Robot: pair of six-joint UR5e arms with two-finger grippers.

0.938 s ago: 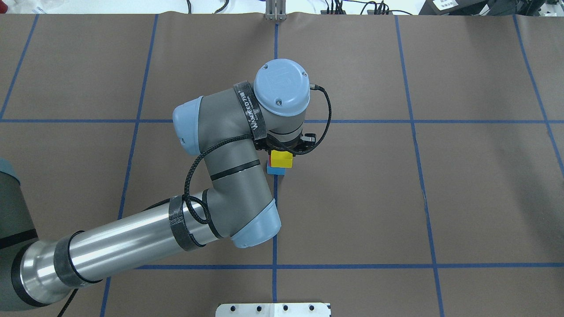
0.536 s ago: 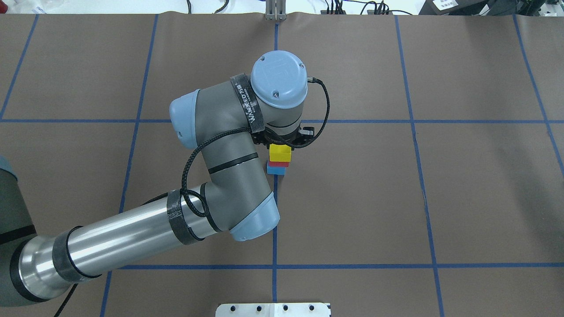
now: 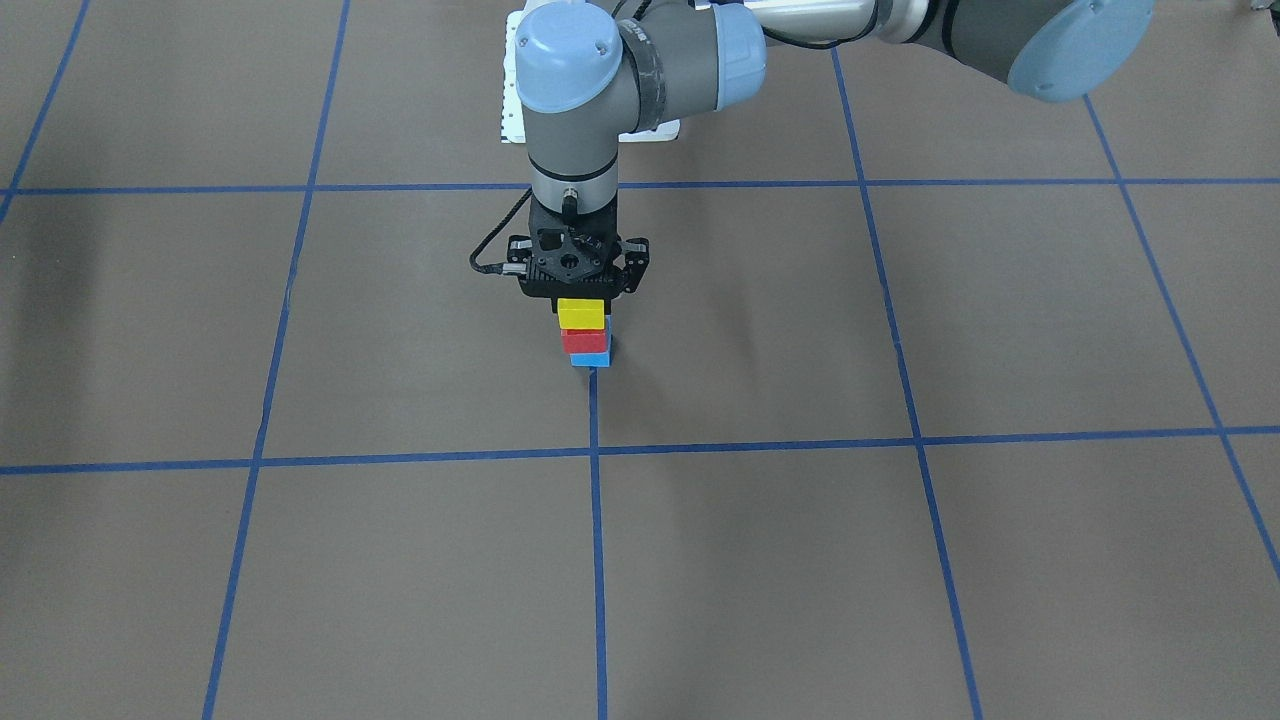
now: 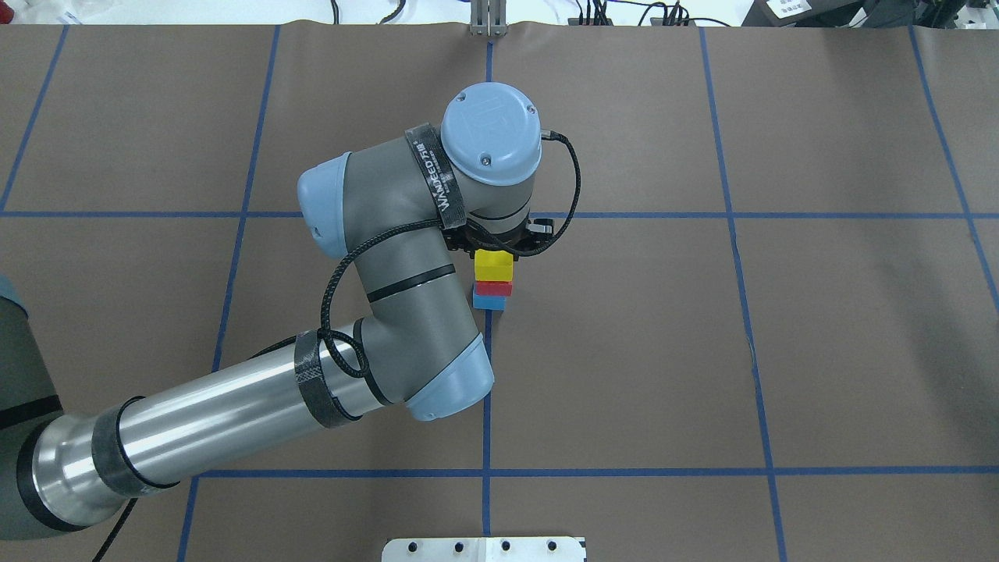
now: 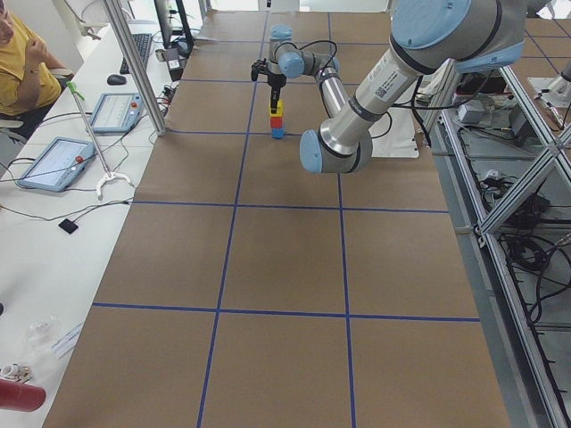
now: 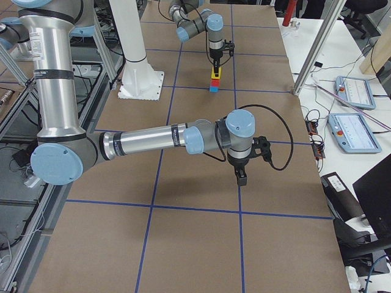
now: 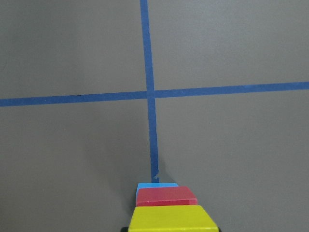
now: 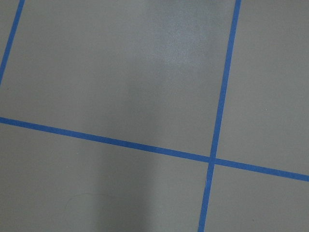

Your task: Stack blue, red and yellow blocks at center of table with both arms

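Note:
A yellow block [image 4: 495, 264], a red block [image 4: 493, 288] and a blue block [image 4: 489, 301] form a stack at the table's centre, on a blue tape line. The front view shows yellow [image 3: 581, 314] over red [image 3: 585, 341] over blue [image 3: 591, 359]. My left gripper [image 3: 581, 302] points straight down and is shut on the yellow block, which sits on or just above the red one. The left wrist view shows the yellow block [image 7: 168, 218] close up at the bottom edge. My right gripper [image 6: 241, 177] shows only in the exterior right view, high over bare table; I cannot tell its state.
Brown table paper with a blue tape grid [image 4: 730, 215]. A white base plate [image 4: 484, 549] lies at the robot's edge. An operator [image 5: 18, 53] and tablets [image 5: 52, 162] are beside the table. Metal posts [image 6: 308, 58] stand along its side.
The left wrist and the yellow block have shifted together toward the top of the overhead view. The red block, hidden under the yellow before, now shows.

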